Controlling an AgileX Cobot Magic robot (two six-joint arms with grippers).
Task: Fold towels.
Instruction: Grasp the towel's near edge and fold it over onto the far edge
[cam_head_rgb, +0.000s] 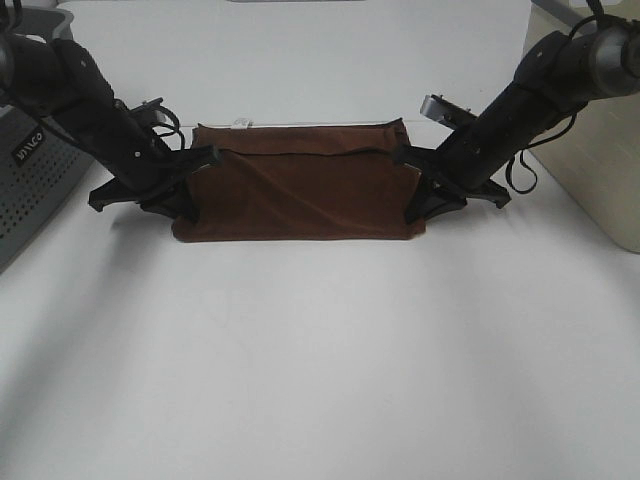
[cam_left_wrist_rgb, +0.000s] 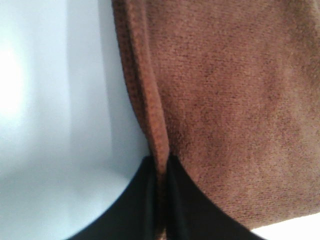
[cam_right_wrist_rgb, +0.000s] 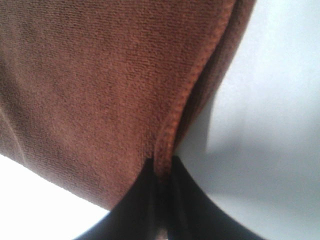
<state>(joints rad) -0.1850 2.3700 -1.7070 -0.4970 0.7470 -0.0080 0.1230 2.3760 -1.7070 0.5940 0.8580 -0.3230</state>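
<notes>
**Exterior high view: both grippers clamped on the towel's side edges, towel already doubled over**

So the towel (cam_head_rgb: 300, 190) is lying flat on the white table (cam_head_rgb: 320, 380), roughly in the middle, long side facing the camera. The little white tag (cam_head_rgb: 240, 123) pokes out at the far edge. The left gripper (cam_head_rgb: 207, 157) has hold of the left short edge and the right gripper (cam_head_rgb: 402, 156) the right one, both up near the near corners.

The wrist cams settle it: on each side the jaws are pinched tight with the hemmed edge squeezed between them. The cloth looks doubled there (I count two layers at the hem, but can't say whether both are actually caught).

What I'd worry about from here:

- If only the top layer is pinched, lifting would peel it off and leave the under layer on the table, so the fold comes out lopsided.
- The bites are shallow, right at the hem. Terry is bulky, so a quick pull could slip one corner free.
- If the arms travel unevenly the edges won't line up, and you get a skewed fold.
- Too low a lift would probably drag the whole towel across the slick tabletop.
</notes>
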